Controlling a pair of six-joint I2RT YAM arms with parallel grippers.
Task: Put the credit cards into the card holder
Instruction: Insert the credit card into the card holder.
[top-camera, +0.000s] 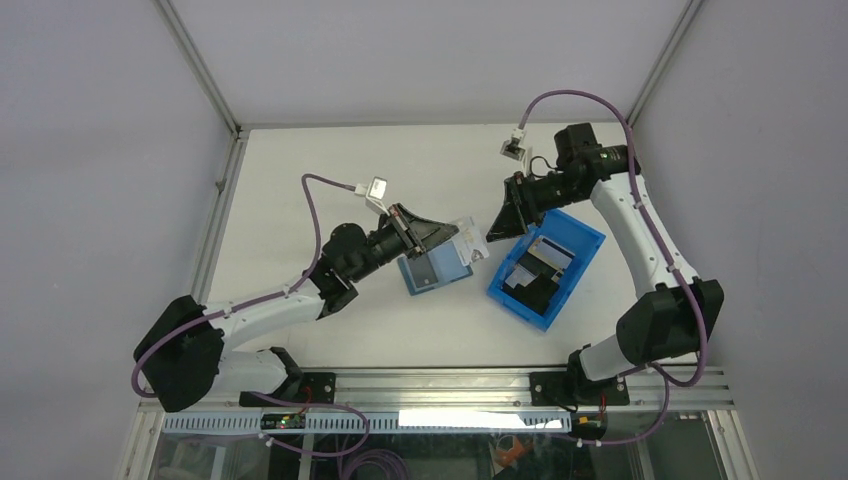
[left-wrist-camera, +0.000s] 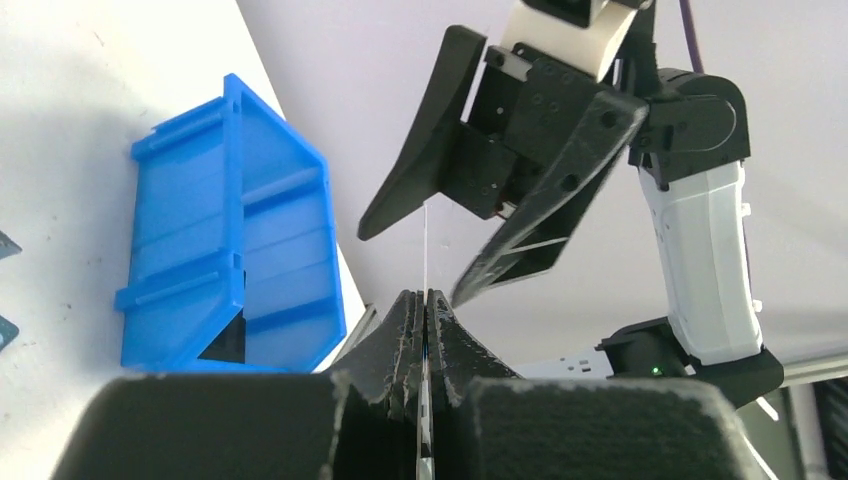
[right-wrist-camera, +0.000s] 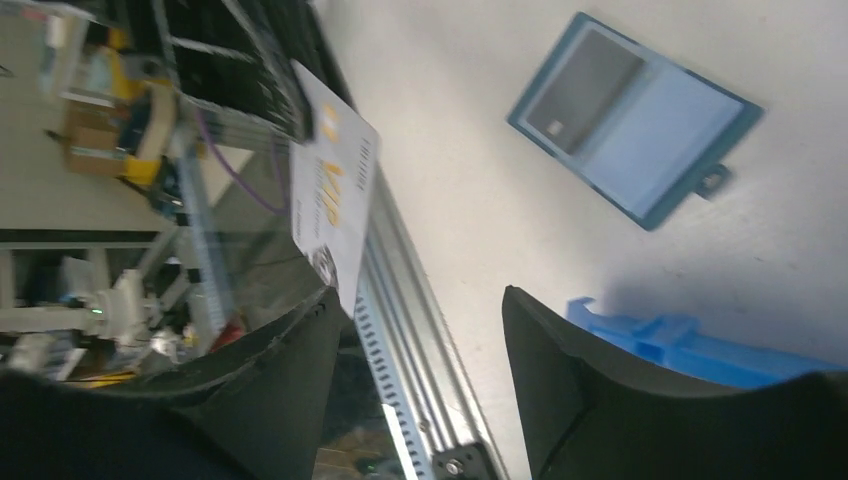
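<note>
one card holder (right-wrist-camera: 655, 140), one bin (left-wrist-camera: 230, 250), five-plus cards (right-wrist-camera: 585, 90)

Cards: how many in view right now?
5: white card in the left gripper, dark card in the holder, two pale cards and black card in the bin; more may hide underneath.

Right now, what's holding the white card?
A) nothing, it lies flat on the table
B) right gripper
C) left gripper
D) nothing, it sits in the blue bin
C: the left gripper is pinched shut on the white card, seen edge-on in the left wrist view. The right gripper has its jaws apart with nothing between them.
</note>
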